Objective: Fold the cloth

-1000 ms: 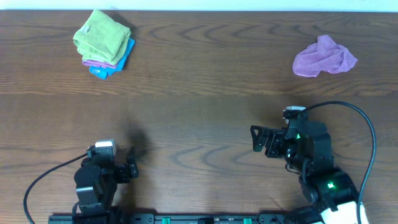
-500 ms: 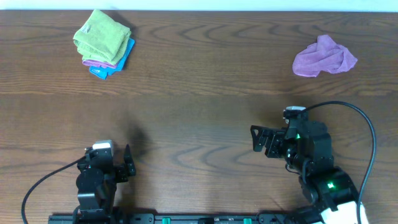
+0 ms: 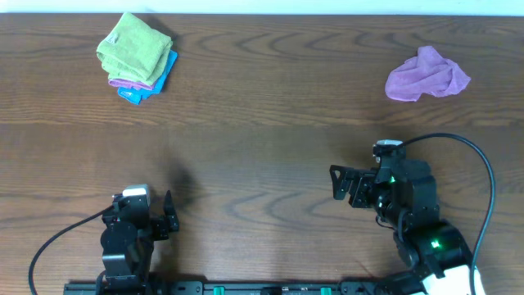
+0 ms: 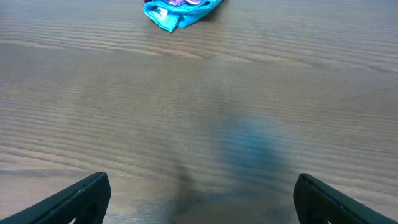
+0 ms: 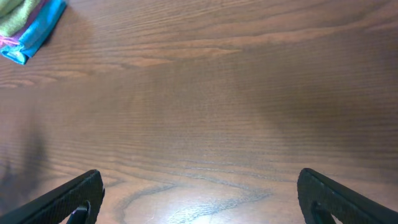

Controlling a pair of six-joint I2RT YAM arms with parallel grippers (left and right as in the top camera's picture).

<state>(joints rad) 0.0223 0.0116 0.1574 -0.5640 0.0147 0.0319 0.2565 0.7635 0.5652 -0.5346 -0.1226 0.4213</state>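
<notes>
A crumpled purple cloth (image 3: 427, 74) lies at the far right of the wooden table (image 3: 262, 147). A stack of folded cloths (image 3: 136, 56), green on top of pink and blue, lies at the far left; its blue edge shows in the left wrist view (image 4: 180, 11) and the right wrist view (image 5: 30, 30). My left gripper (image 3: 169, 216) is open and empty near the front left edge; its fingers (image 4: 199, 199) frame bare wood. My right gripper (image 3: 337, 182) is open and empty at the front right, pointing left, well short of the purple cloth; its fingers (image 5: 199, 199) frame bare wood.
A black cable (image 3: 479, 172) loops from the right arm. A white wall edge (image 3: 262, 6) runs along the table's far side.
The left arm drew back a little toward the front edge between one second ago and half a second ago, then stayed still. The right arm and the cloths have not moved.
</notes>
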